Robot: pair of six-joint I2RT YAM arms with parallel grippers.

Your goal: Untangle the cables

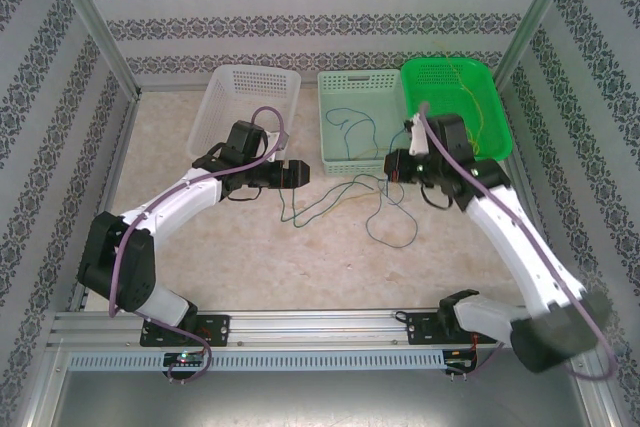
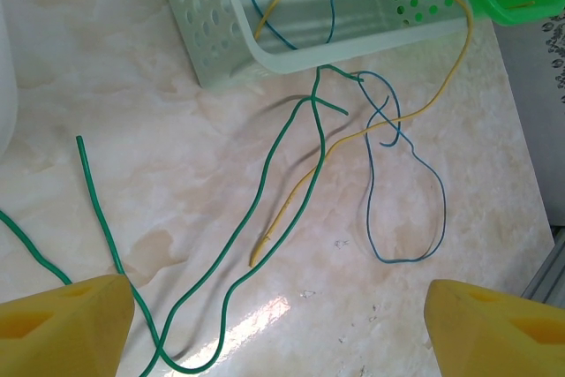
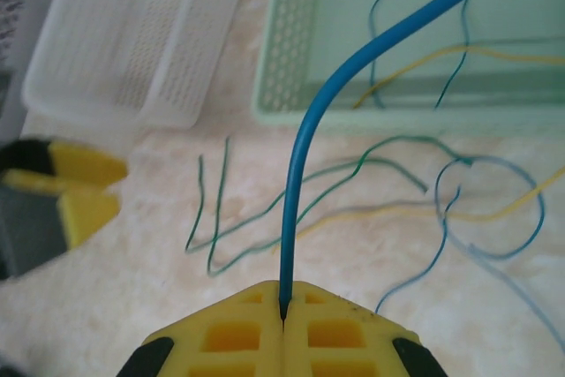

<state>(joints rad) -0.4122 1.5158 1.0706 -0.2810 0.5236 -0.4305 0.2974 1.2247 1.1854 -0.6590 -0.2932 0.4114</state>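
**Marbled tabletop (image 1: pixel 300 267): one pull could tighten the tangle**

Yellow, blue and dark green cables (image 2: pixel 263 184) lie crossed just before the pale green basket (image 3: pixel 291 50), some trailing inside. The right end effector (image 3: pixel 284 293) is clamped on a blue cable (image 3: pixel 290 218). The left end effector (image 2: pixel 278 326) hangs wide open, empty. Hauling blue risks cinching crossings or dragging the basket.

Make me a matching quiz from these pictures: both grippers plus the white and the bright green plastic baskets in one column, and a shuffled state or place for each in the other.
Column one
1. left gripper
2. right gripper
3. white perforated plastic basket
4. bright green perforated plastic basket

Column two
A. rightmost in the basket row
B. shut on the thin blue wire
C. open, gripping nothing
D. leftmost in the basket row

Pairs: 1-C, 2-B, 3-D, 4-A
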